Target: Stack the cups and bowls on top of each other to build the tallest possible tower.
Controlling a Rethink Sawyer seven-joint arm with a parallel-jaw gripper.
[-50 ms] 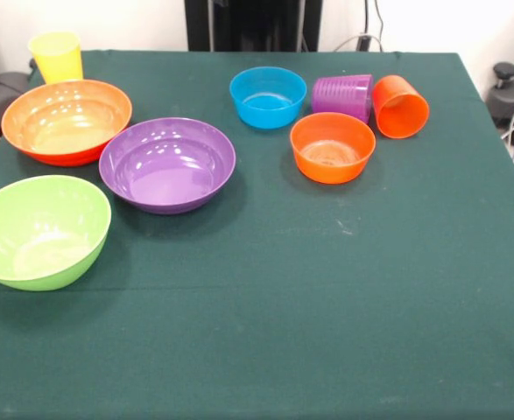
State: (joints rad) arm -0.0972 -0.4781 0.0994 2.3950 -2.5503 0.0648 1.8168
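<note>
On the green worktop [327, 289], nothing was stacked. At the left sat the lime bowl [39, 231] nearest, the purple bowl [167, 164], the large orange bowl [66, 121] and the yellow cup [56, 56] farthest. To the right stood the blue bowl [268, 96], the small orange bowl [332, 147], the ribbed purple cup [343, 94] and the orange cup [401, 106] on its side. The tool was out of sight.

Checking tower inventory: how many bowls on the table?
5: lime green bowl near-left, large orange bowl behind it, purple bowl centre-left, blue bowl far centre, small orange bowl before the cups. None visibly hidden.
</note>
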